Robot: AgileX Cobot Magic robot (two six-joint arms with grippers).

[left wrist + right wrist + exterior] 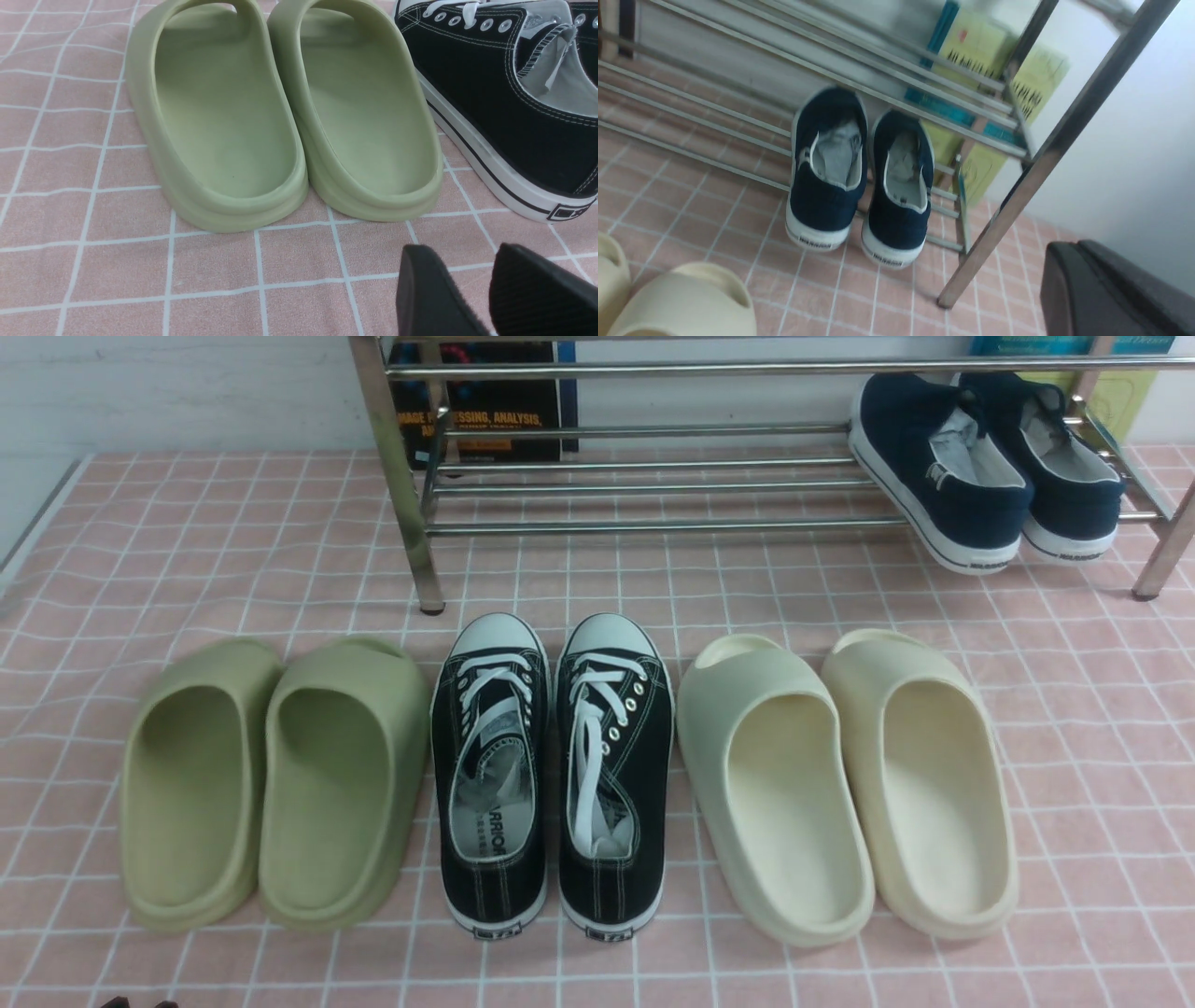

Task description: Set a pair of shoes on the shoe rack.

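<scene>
The pair of shoes already sits at the right end of the shoe rack, on its lower bars, toes toward the wall and heels hanging over the front bar. What seems left is drawing the right arm away, best done straight back and low, keeping off those heels so neither shoe slides off. The right gripper is closed on nothing. The left gripper hangs over the pink cloth near the green slides, its jaws slightly apart and empty. The right wrist view is blurred, so how firmly the soles rest on the bars is unclear. The rack's top and right side are cut off.
</scene>
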